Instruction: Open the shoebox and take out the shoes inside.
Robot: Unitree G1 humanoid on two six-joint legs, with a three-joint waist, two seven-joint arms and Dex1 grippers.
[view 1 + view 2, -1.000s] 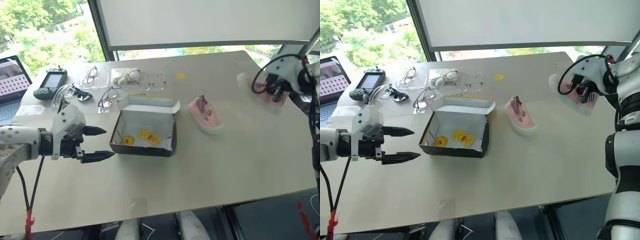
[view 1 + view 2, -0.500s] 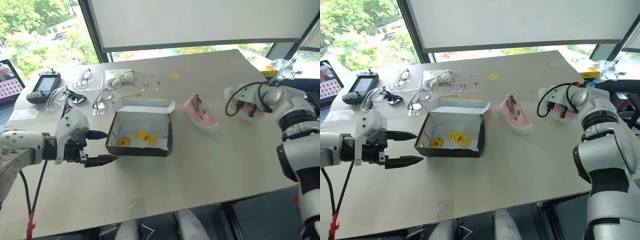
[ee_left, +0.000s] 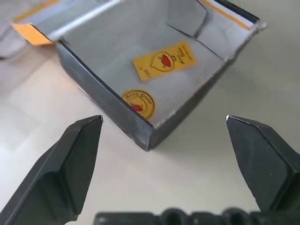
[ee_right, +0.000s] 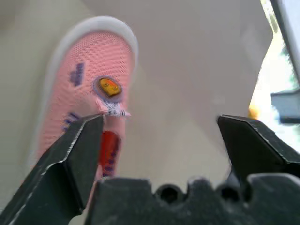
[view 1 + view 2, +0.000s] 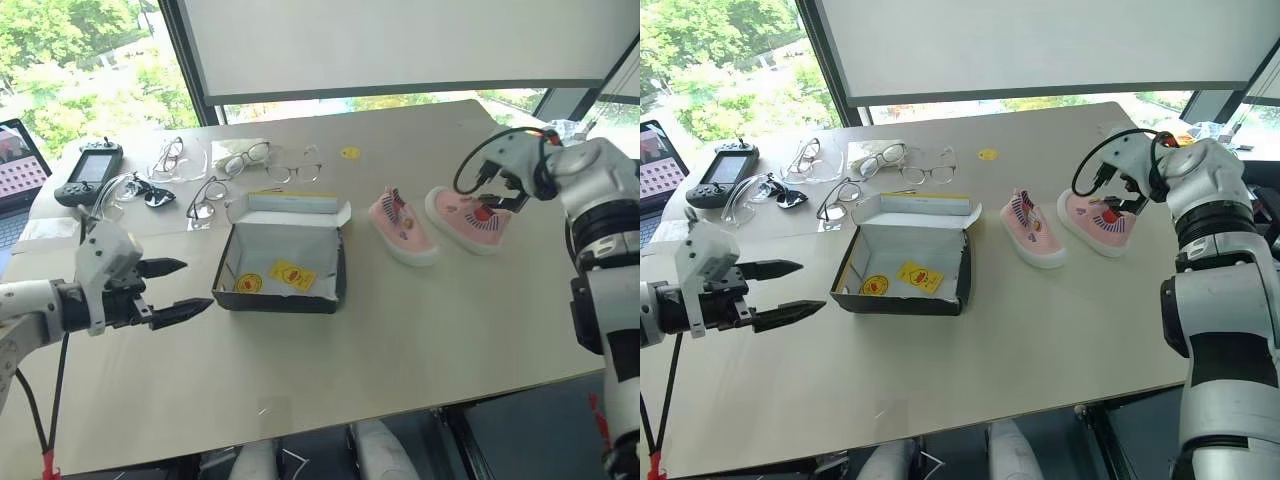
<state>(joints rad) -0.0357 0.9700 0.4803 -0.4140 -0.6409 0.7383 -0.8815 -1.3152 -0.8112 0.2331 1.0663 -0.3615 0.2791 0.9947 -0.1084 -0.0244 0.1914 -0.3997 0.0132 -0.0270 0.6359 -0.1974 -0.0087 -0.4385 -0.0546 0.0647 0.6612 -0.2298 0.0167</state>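
Head views: the shoebox (image 5: 283, 262) stands open on the table (image 5: 420, 320), lid flap folded back, its white interior holding stickers and no footwear. Both shoes (image 5: 405, 226) sit on the table to the right of the box, side by side, soles down. The right gripper (image 5: 1124, 196) hovers just over the outer shoe (image 5: 1095, 220), fingers spread, gripping nothing. The left gripper (image 5: 775, 291) waits left of the box, jaws wide and empty. Judgement: opening and emptying look complete; only clearing the arms appears left.

Left wrist view: the box's near corner (image 3: 147, 136) lies between the spread fingers, untouched; its far wall is cut off.

Right wrist view: the pink shoe (image 4: 86, 101) lies beyond the parted fingers; its heel is hidden behind one finger, and contact cannot be judged
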